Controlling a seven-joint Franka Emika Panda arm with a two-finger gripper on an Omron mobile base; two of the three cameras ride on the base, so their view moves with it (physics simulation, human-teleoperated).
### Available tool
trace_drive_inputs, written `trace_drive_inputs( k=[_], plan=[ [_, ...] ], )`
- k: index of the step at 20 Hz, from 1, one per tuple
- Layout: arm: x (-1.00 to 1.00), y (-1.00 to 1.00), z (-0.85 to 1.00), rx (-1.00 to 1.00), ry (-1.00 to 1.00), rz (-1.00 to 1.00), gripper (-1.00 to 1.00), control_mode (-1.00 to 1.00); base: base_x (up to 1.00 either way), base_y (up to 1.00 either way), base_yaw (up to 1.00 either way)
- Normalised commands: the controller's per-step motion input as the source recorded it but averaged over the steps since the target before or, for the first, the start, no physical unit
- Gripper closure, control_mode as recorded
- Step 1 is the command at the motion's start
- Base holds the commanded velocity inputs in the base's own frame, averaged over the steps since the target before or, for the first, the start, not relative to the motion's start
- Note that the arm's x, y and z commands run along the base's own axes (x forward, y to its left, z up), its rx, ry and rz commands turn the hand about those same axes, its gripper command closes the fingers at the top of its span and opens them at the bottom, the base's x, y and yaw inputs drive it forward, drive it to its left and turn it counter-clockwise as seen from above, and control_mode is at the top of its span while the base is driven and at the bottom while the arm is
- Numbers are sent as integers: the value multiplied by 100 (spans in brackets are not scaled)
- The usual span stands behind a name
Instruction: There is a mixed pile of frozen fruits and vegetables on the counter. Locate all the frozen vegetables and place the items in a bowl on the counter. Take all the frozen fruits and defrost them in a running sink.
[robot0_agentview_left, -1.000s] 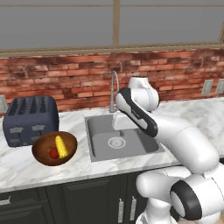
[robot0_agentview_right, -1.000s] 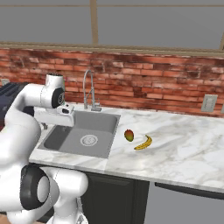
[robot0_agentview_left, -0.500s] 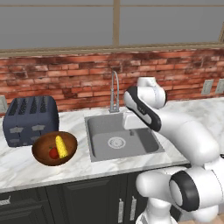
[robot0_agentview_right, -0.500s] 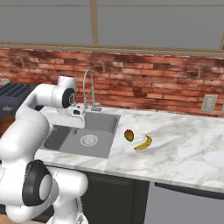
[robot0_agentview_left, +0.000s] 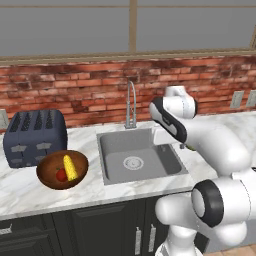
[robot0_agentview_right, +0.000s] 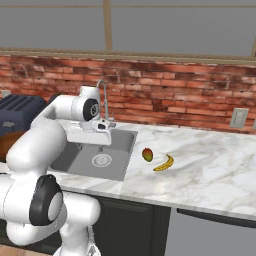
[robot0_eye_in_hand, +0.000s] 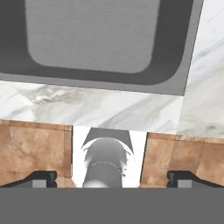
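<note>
The two-finger gripper (robot0_eye_in_hand: 112, 178) was held empty, fingers apart, over the grey metal sink's (robot0_agentview_right: 70, 159) front edge. The curved yellow banana (robot0_agentview_right: 164, 163) and round orange-red fruit (robot0_agentview_right: 147, 154) were positioned on the white marble counter (robot0_agentview_right: 210, 165) beside the sink's right rim.

White robot arm with dark joints

The arm (robot0_agentview_left: 210, 145) is built of thick, rounded, glossy white shells, smooth and bulbous like stacked tubes and domes. Each joint is marked by a dark band or a round black disc with a grey ring around it, the largest one low on the body near the base (robot0_agentview_right: 45, 207). A dark strip runs along the side of the upper link below the rounded white head piece. The hand (robot0_agentview_right: 95, 131) is a flat white block with small dark parts on top. The fingertips (robot0_eye_in_hand: 41, 178) are small, dark and blocky with grey faces.
</note>
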Motion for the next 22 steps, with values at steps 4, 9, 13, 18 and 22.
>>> trace_drive_inputs(
  k=[4, 9, 13, 18, 22],
  plan=[
    [23, -47, -13, -4, 5, -4, -100, -100, 0, 0, 0],
    [29, -41, -10, -2, 0, -1, -100, -100, 0, 0, 0],
    [30, -41, -10, 0, -1, 0, -100, -100, 0, 0, 0],
    [28, -43, -18, -1, -2, 0, -100, -100, 0, 0, 0],
    [36, -37, -20, 0, -9, 1, -100, -100, 0, 0, 0]
  ],
)
